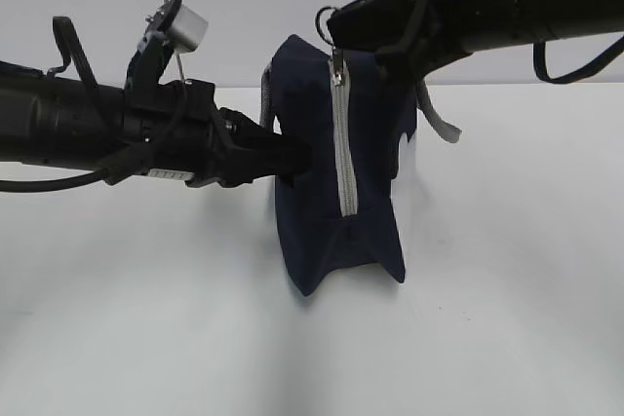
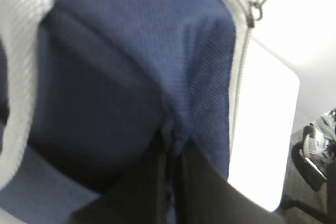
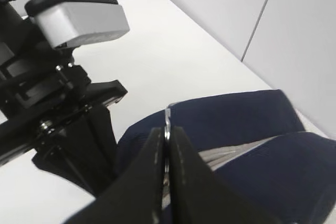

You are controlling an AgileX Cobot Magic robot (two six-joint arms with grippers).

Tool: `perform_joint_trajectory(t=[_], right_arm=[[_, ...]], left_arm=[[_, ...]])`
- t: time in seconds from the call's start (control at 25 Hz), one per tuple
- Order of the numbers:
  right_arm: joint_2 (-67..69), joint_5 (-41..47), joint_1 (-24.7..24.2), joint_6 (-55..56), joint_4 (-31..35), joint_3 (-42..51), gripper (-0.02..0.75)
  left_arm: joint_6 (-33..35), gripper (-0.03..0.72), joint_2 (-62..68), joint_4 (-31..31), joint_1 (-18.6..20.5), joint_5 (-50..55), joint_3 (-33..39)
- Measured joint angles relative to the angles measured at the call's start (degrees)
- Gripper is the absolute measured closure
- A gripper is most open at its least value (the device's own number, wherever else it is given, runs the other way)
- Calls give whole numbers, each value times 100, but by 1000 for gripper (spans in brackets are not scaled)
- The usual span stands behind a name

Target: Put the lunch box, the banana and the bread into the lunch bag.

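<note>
The lunch bag (image 1: 336, 172) is held up above the white desk (image 1: 507, 289), its grey zipper (image 1: 342, 143) running down the end that faces the exterior camera. The left end effector (image 2: 170, 145) is clenching a fold of the bag's navy fabric on the side wall. The right end effector (image 3: 167, 140) is clenched at the top of the bag, pinching a thin metal ring that looks like the zipper pull (image 3: 167, 121).

The bag is likely handling as soft and light: the cloth is puckering where it is pinched and the walls are sagging. A pinch of fabric is probably enough to steady it, while the stiff metal pull is the better hold for working the zipper. The grey handle (image 1: 439, 119) is hanging behind the bag. The lunch box, banana and bread are not showing in any view.
</note>
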Motion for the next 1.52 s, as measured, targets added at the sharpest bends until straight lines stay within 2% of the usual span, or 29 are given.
perform_joint_trajectory(t=[0.2,0.32,0.72,0.88,1.24,1.52], right_arm=[[0,-420,0,28,-13,-87,754],[0,-356,-52,28,8,-90,754],[575,2070,-924,125,19,-495,754],[954,2660,-1184,333,-25,-791,754],[1716,2821,-1220,822,-163,-1371,754],[1773,2821,-1220,969,-238,-1830,754]], left_arm=[[-127,683,-5,277,0,189,0],[-208,683,-5,456,0,256,0],[-435,684,0,1294,0,410,4],[-547,684,0,1478,0,418,4],[-651,684,0,1776,0,450,4],[-820,684,0,1979,0,450,4]])
